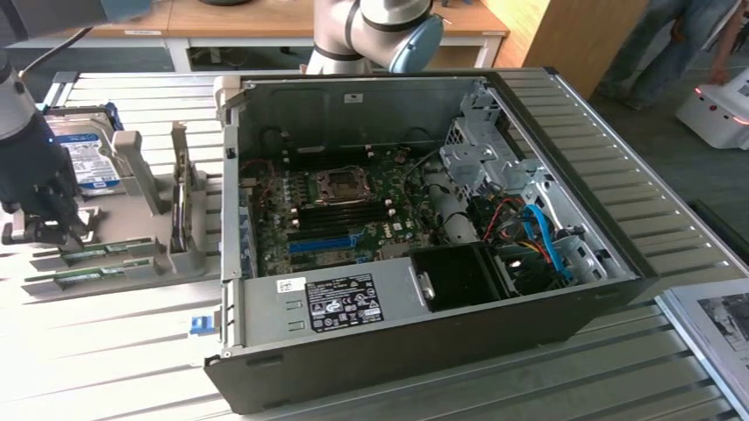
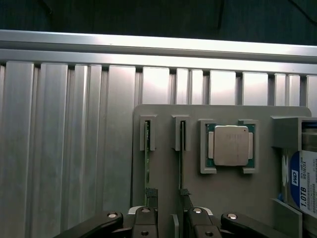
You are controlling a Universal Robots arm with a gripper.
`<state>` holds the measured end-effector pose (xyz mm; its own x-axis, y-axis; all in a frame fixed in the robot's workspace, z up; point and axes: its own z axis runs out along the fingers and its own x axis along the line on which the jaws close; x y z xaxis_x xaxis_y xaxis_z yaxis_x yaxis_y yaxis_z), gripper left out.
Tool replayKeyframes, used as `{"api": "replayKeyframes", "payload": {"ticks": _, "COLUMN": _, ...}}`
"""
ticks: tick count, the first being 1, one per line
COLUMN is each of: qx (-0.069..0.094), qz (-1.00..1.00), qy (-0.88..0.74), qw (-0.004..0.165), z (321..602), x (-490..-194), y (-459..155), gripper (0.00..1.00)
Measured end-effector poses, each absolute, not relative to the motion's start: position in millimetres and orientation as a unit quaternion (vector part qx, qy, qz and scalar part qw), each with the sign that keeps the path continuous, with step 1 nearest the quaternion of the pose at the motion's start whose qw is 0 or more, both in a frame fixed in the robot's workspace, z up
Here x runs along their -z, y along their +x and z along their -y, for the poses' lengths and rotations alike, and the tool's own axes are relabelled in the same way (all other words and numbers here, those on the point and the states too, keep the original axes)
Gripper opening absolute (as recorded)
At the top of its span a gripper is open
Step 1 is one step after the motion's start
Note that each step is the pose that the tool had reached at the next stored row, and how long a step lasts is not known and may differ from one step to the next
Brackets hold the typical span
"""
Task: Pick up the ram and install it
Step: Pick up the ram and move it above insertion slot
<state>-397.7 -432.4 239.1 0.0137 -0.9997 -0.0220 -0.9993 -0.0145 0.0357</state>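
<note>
Two ram sticks stand on edge in slots of a grey holder (image 2: 223,193): one ram stick (image 2: 147,163) and a second (image 2: 182,158) beside it. In the exterior view they lie low at the left, one ram stick (image 1: 108,251) behind the other (image 1: 88,277). My gripper (image 1: 47,226) hangs just above their end, open, holding nothing. In the wrist view the gripper (image 2: 171,224) has its two fingertips (image 2: 144,222) spread over the near ends of the sticks. The open computer case (image 1: 585,289) shows its motherboard (image 1: 339,206) with black memory slots.
On the holder sit a processor (image 2: 230,145), a hard drive (image 2: 306,186) with a blue-and-white label, also seen as the hard drive (image 1: 82,158), and an upright expansion card (image 1: 178,210). All rests on a ribbed metal table (image 2: 64,148). A person stands at the back right (image 1: 679,44).
</note>
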Motion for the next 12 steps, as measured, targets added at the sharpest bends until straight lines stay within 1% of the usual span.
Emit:
{"api": "replayKeyframes", "payload": {"ticks": 7, "qx": 0.02, "qz": 0.702, "qy": 0.712, "qw": 0.005, "z": 432.4, "x": -230.6, "y": -397.9, "gripper": 0.29}}
{"api": "replayKeyframes", "payload": {"ticks": 12, "qx": 0.02, "qz": 0.702, "qy": 0.712, "qw": 0.005, "z": 432.4, "x": -230.0, "y": -397.9, "gripper": 0.29}}
